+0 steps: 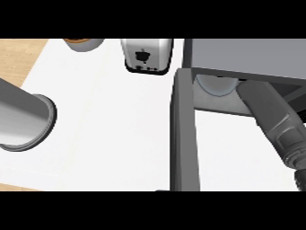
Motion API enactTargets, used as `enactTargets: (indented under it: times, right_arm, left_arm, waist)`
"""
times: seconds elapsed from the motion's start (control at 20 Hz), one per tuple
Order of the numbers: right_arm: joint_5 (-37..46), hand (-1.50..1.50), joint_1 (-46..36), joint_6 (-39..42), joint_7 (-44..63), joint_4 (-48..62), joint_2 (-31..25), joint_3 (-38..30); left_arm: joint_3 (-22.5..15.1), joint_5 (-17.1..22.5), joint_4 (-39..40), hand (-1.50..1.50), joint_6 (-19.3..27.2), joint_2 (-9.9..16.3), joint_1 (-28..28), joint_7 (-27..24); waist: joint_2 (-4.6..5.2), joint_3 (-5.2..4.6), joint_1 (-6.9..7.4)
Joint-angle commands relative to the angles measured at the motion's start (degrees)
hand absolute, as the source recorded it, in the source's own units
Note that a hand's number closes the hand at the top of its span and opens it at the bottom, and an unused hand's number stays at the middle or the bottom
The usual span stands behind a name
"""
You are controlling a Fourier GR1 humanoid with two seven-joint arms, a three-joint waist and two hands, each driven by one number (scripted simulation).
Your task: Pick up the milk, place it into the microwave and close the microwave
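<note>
Reaching into the open microwave [261,54] at the far right corner of the worktop [109,117], the right forearm [277,123] runs from the view's lower right edge up under the oven's top. Its robot hand is hidden inside the cavity, so whether the fingers are spread or curled cannot be told. Just left of where the arm disappears, a pale rounded shape [215,85] shows inside the opening; whether it is the milk or the oven's turntable cannot be told, and no milk carton can be made out with certainty anywhere. The microwave door [184,130] stands swung wide open, seen edge-on as a long grey bar reaching toward the near edge of the worktop. A big grey cylinder stands on the worktop at the left edge; the left robot hand is not visible. A toaster [145,55] stands at the far edge beside the microwave, and a bowl [84,43] sits further left.
</note>
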Motion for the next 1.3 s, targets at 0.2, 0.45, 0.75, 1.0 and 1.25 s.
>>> enactTargets:
  times: [0.2, 0.45, 0.75, 1.0, 1.25]
  right_arm:
    - [-3.0, -1.50, -1.2, 10.4, -4.4, -0.6, 1.3, -2.6]
    - [-7.2, -1.50, 0.5, 15.3, -8.7, -1.9, 3.0, -6.5]
    - [-12.0, -1.50, 4.5, 22.9, -14.8, -2.2, 4.2, -10.9]
    - [-14.7, -1.50, 6.3, 28.7, -16.1, -1.8, 5.4, -13.2]
    - [-17.2, -1.50, 9.0, 39.9, -17.6, -1.6, 5.3, -14.7]
  left_arm:
    - [-4.2, -1.1, 1.9, -1.50, -2.2, -0.1, -2.2, 0.3]
    - [-5.9, -1.2, 3.2, -1.50, -6.3, -0.1, -0.8, -1.1]
    - [-10.1, -3.3, 1.8, -1.50, -7.2, -4.9, 0.5, -2.3]
    - [-15.3, -7.3, -1.4, -1.50, -4.0, -5.8, -0.4, 0.2]
    - [-18.0, -7.0, 1.9, 1.50, -5.1, -5.9, -1.6, -0.8]
  waist:
    - [-0.34, -0.22, -0.86]
    - [-1.19, -0.31, -1.63]
    - [-1.81, -0.33, -2.77]
    - [-2.71, -0.39, -4.69]
    - [-3.18, -0.48, -5.90]
